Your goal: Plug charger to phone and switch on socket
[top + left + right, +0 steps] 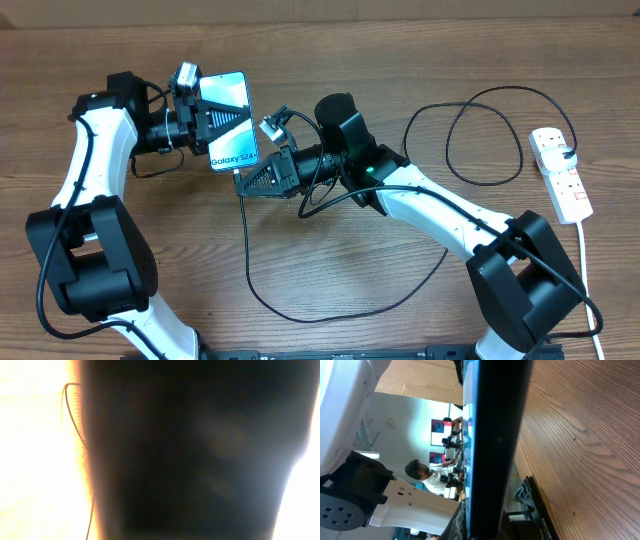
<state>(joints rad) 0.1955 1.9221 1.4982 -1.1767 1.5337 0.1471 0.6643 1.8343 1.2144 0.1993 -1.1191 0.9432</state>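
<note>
Left gripper (228, 120): closed on the phone (232, 152), which it holds above the table (330, 60) with the screen facing up. The screen is pale blue and white with dark "Galaxy S24" lettering, and the edges are black. In the left wrist view a dark surface fills the lens and nothing can be read.

Right gripper (247, 181): closed, its tips at the phone's lower edge and pinching the connector end of the charger (244, 240). Whether the connector is seated cannot be told. In the right wrist view the phone's black edge is immediately ahead.

From there the thin black cable loops across the wood to the socket (562, 175). This white strip lies well apart at the right, with the black plug in an outlet at its far end.
</note>
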